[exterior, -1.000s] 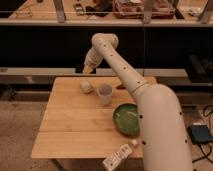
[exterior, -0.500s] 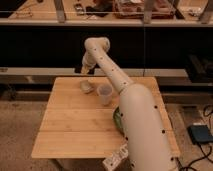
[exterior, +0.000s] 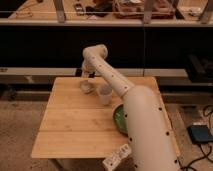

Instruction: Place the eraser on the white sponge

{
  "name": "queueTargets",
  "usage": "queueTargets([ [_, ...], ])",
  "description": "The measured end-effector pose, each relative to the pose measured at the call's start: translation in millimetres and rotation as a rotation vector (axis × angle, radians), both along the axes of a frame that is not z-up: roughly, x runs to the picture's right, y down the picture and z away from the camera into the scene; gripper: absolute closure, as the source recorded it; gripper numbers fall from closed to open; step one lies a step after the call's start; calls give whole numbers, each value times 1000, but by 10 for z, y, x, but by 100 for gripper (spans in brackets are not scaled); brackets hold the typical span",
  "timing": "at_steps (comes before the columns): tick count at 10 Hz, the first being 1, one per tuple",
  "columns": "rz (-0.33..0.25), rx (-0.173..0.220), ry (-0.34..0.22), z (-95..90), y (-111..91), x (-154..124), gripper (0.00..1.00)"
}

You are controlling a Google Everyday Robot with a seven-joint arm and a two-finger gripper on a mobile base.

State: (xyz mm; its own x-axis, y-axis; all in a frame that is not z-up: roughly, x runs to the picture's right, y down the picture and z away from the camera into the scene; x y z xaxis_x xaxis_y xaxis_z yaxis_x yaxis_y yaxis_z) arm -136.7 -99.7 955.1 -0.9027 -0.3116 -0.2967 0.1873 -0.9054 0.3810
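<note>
My gripper (exterior: 85, 76) hangs at the back of the wooden table (exterior: 70, 125), just above the white sponge (exterior: 86, 88), and it is shut. The sponge is a small off-white pad lying near the table's far edge. I cannot make out the eraser; no black block shows on the table, and the dark tip of the gripper hides whatever may sit between its fingers. The arm reaches in from the lower right and crosses the table's right side.
A translucent cup (exterior: 104, 94) stands right of the sponge, close to the arm. A green bowl (exterior: 119, 119) is half hidden behind the arm. A white labelled bottle (exterior: 116, 156) lies at the front edge. A dark shelf unit runs behind the table.
The arm has swung left and now covers more of the green bowl. The gripper has dropped a little toward the white sponge.
</note>
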Motion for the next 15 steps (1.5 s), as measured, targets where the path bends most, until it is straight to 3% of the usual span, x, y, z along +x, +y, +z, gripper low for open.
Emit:
queueTargets([
  [3,-24,-18,-42,63,259,-70,100],
  [7,-84,-16,-11,193,411,113,99],
  [8,-91,-24,-15,205,445,128,95],
  [12,-110,-57,-55,234,580,61,53],
  [15,-131,-51,-51,264,539,127,27],
])
